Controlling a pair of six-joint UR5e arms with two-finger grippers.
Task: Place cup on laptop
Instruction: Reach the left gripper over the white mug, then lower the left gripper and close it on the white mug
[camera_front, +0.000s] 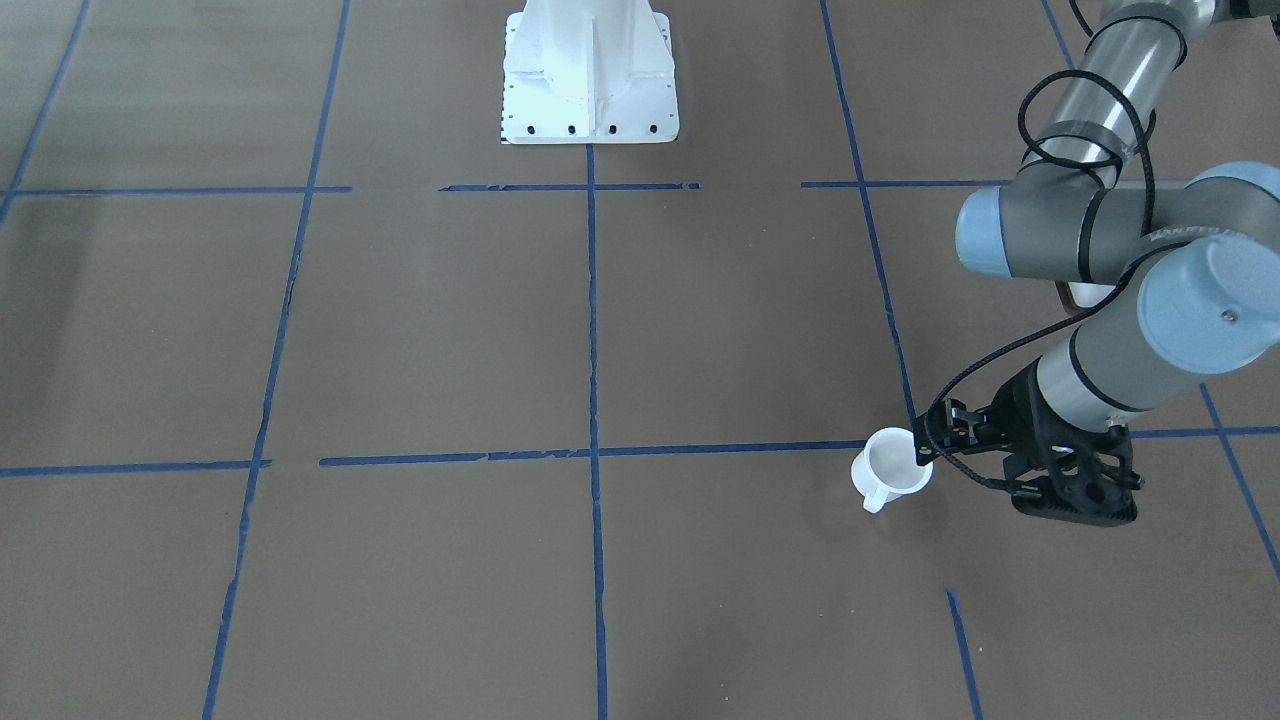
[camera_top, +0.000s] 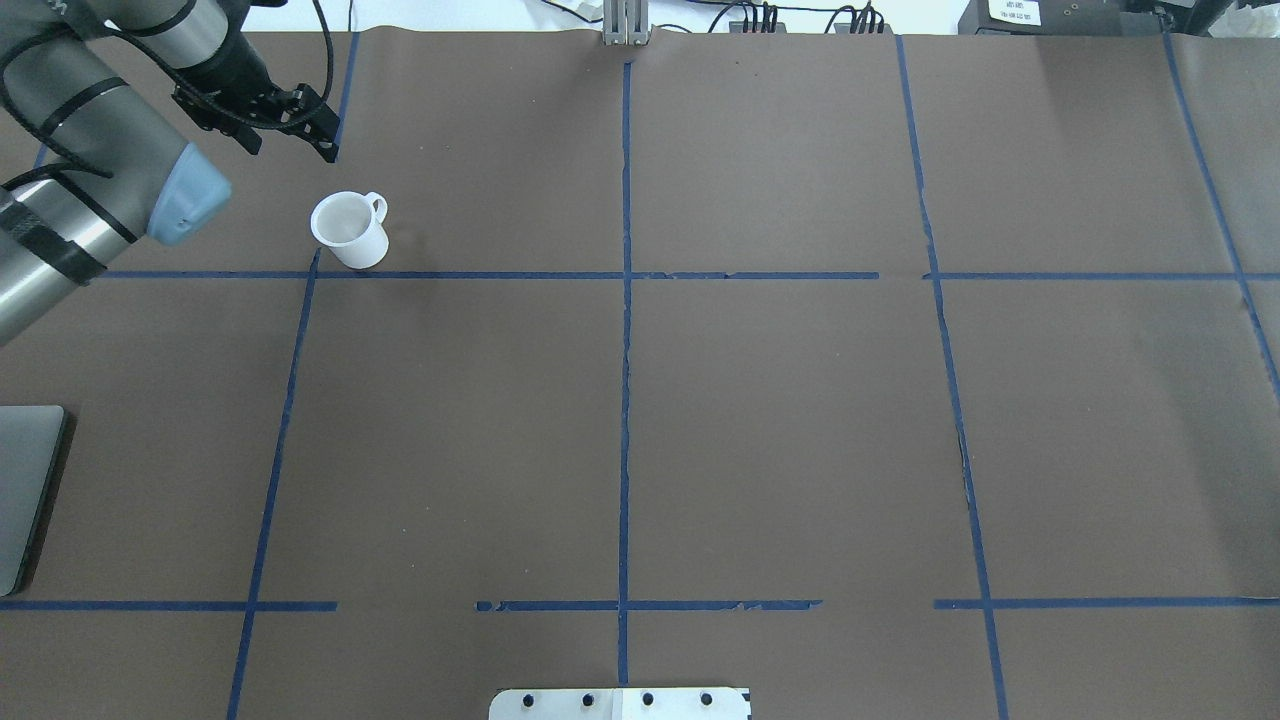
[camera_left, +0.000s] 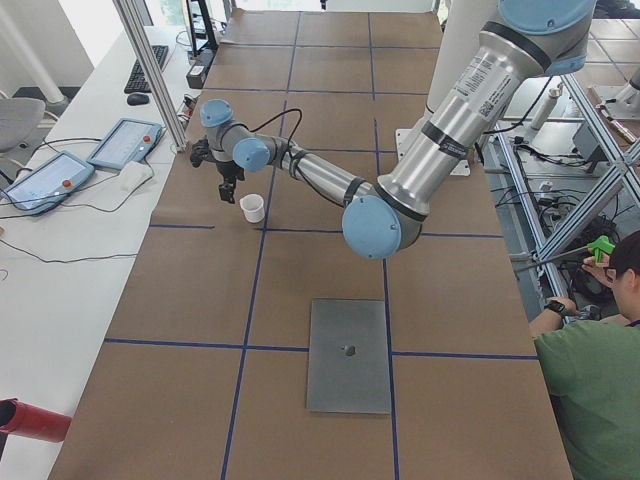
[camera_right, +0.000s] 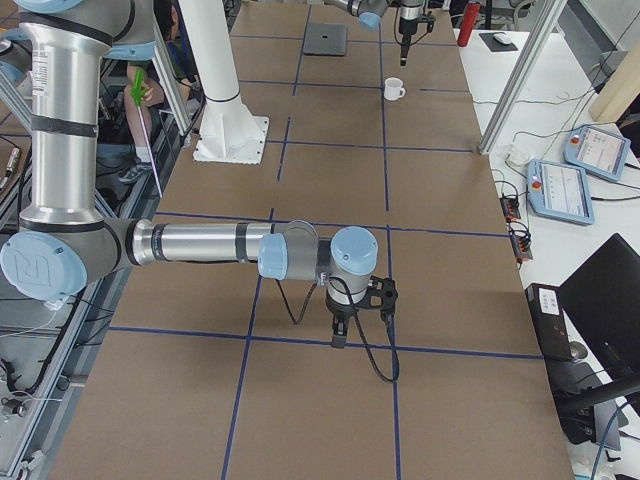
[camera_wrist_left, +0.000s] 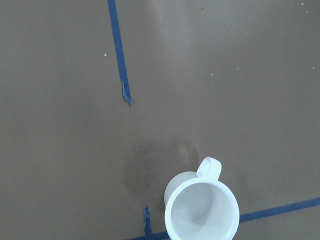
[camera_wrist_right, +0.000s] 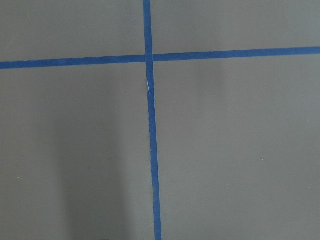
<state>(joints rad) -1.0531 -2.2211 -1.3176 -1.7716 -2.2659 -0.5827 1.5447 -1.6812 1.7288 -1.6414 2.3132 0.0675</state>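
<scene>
The cup stands alone on the worktop, with open brown surface on every side. The left end effector hangs above and just beyond its far side, not touching. The laptop lies flat and closed, well apart from the cup, its lid fully exposed, with only bare worktop between the two.

Pretty clearly a robotics lab. The desk is covered in brown paper with a blue tape grid on it. A white pedestal is bolted at the middle of the robot-side edge, with the left arm and right arm reaching out over the top. Off the far edge sit teach pendants, a keyboard and aluminium frame posts. A guy in a green shirt sits by the robot-side left corner.
</scene>
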